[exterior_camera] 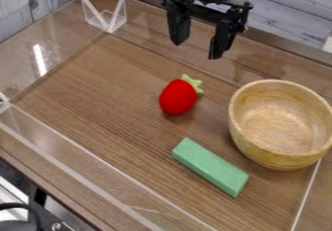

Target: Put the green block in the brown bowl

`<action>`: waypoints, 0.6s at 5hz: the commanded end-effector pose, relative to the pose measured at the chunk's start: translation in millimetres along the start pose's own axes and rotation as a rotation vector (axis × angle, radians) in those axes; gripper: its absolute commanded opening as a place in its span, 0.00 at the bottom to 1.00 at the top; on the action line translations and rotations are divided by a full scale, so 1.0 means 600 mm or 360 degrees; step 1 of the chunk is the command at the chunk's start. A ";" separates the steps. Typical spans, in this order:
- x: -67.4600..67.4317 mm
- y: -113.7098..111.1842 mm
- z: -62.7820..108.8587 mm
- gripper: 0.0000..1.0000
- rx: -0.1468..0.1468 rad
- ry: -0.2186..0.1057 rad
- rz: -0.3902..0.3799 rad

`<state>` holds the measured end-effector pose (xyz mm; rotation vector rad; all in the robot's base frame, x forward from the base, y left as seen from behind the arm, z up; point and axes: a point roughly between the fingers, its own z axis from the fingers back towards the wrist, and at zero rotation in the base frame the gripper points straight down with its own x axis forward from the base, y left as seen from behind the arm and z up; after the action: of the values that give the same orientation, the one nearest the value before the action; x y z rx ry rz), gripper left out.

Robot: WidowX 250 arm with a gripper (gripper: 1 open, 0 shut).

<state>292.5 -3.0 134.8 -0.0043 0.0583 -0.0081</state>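
The end effector (196,37) is seen near the top of the view, pointed down, with its dark fingers (176,26) spread apart and nothing held between them. It is suspended above the worktop (104,89), clear of every object.

The green block (211,166) is laid flat on the worktop in the lower middle of the view, its long axis angled from upper left to lower right. Nothing is touching it, and it is well apart from the end effector. Its right end is placed just below the near left side of the brown bowl (282,122), with a narrow gap visible between the two.

The brown bowl is set upright at the right side of the worktop, and only its wood grain is shown inside.

A red strawberry toy (181,94) with a green leafy top is positioned near the centre of the worktop, to the left of the bowl and above the block in the view, apart from both. It lies below the end effector in the picture.

The worktop is of dark wood grain and is bordered by low clear plastic walls (104,15), seen at the back left and along the front edge.
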 end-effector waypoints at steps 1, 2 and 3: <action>-0.016 0.011 -0.030 1.00 -0.0004 0.0042 -0.0141; -0.037 0.009 -0.050 1.00 0.0016 0.0046 -0.0526; -0.062 -0.013 -0.076 1.00 0.0038 0.0044 -0.0923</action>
<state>248.3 -10.2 78.7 -0.0123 0.1377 -0.5791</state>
